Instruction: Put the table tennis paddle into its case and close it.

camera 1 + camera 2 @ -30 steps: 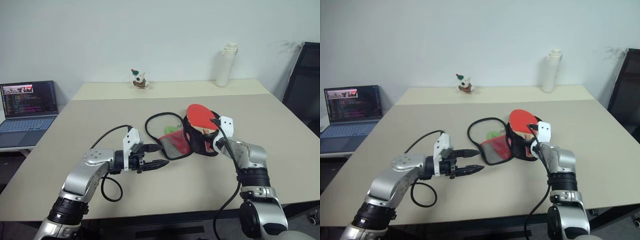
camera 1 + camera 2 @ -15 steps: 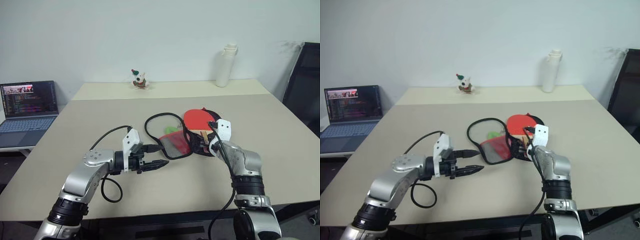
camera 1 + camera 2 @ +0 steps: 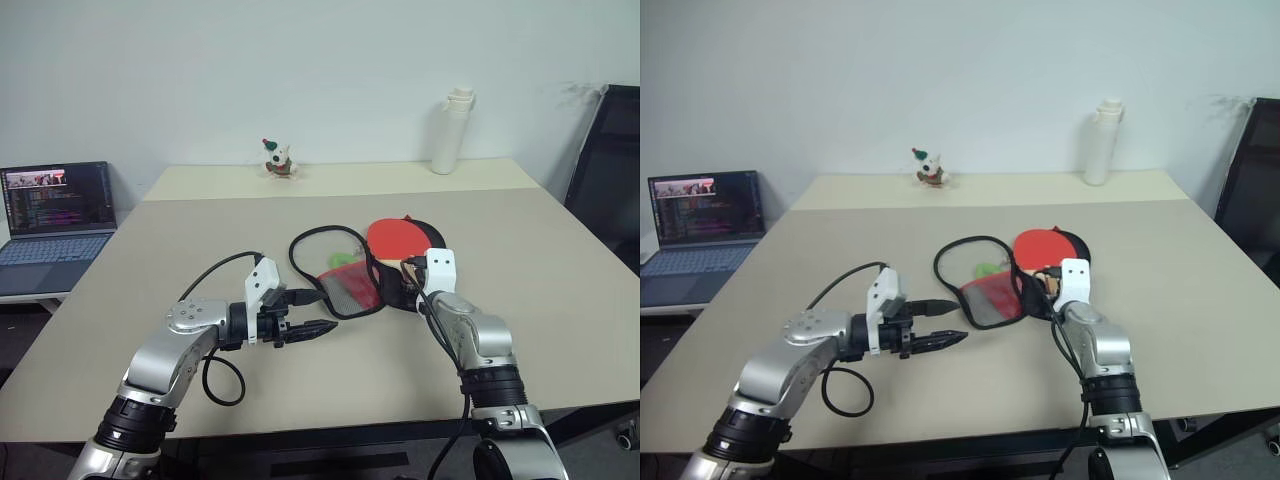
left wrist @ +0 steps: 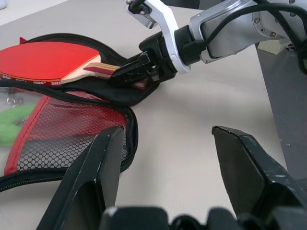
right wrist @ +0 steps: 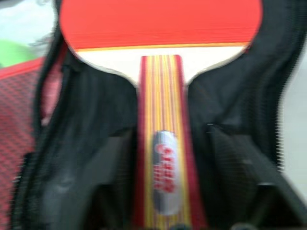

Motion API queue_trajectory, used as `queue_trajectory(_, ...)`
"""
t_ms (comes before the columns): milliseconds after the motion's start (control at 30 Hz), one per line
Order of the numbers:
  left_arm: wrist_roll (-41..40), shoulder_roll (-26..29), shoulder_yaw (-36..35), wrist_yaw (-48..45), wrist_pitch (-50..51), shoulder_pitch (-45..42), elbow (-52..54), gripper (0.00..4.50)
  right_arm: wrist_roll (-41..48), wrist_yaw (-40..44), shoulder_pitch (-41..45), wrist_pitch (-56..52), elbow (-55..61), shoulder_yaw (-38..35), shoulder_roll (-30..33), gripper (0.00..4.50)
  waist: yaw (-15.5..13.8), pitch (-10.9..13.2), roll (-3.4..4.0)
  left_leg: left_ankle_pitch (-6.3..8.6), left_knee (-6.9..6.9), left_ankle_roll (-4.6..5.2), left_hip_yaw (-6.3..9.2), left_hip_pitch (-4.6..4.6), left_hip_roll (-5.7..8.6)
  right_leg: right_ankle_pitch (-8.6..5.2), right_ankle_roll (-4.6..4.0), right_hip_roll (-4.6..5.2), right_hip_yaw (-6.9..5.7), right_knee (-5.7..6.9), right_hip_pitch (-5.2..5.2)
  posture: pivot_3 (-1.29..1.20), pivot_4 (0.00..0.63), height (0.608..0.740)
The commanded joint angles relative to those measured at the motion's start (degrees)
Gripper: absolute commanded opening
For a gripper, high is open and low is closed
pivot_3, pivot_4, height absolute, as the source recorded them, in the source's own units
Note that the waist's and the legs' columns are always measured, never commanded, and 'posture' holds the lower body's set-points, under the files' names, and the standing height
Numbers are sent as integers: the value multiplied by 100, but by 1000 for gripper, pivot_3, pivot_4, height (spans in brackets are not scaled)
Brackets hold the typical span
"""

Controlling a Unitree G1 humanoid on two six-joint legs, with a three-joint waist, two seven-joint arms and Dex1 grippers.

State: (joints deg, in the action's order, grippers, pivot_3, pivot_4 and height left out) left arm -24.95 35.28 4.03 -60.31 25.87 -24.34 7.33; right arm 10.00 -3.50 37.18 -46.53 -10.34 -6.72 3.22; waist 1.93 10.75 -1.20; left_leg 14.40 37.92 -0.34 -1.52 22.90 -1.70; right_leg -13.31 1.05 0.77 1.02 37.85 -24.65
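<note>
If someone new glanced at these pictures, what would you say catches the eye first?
Most striking is the red paddle near the table's middle, lying on the black half of the unzipped case, whose red mesh flap is folded open toward the robot's left. The right gripper is at the paddle's handle, while the left gripper hovers open just short of the case.

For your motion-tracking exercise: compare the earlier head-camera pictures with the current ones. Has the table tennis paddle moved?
Yes. The table tennis paddle was tilted up above the case; it has come down and now lies flat in it, judged against the white bottle.
</note>
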Motion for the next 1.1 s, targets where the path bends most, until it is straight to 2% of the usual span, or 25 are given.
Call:
queue_trajectory(33, -112, 39, -173, 19, -42, 4, 256, 3189, -64, -136, -60, 50, 332, -8, -85, 1360, -1, 0, 0, 0, 0, 0, 1, 0, -1, 0, 0, 0, -1, 0, 0, 0, 150, 740)
queue_trajectory(400, -73, 7, -133, -4, -121, 15, 180, 3189, -289, -598, -320, 94, 908, 18, -487, 1360, -2, 0, 0, 0, -1, 0, 3, 1, -1, 0, 0, 1, -1, -1, 0, 0, 150, 740)
queue_trajectory(667, -67, 10, -134, 6, -112, 16, 190, 3189, -504, -881, -301, 480, 737, -61, -514, 1360, -1, 0, 0, 0, -1, 0, 3, 2, 0, -1, 0, 2, -1, -3, 0, 0, 150, 740)
queue_trajectory(967, -68, 19, -144, 21, -111, 54, 211, 3189, -361, -514, -293, 297, 510, 98, -550, 1360, 3, 0, 0, 0, -1, 0, 2, 1, -1, -1, 0, 2, -2, -2, 0, 0, 150, 740)
queue_trajectory(1033, -67, 25, -153, 23, -116, 71, 212, 3189, -329, -444, -327, 237, 571, 104, -570, 2105, 7, 0, 0, 0, -2, 0, 2, 0, -1, -1, 0, 1, -1, -2, 0, 0, 150, 740)
queue_trajectory(1100, -69, 36, -166, 24, -118, 87, 212, 3189, -323, -319, -353, 170, 663, 163, -559, 2653, 8, 0, -1, 0, -2, 0, 2, 0, -1, -1, 0, 0, -1, -2, -1, 0, 150, 740)
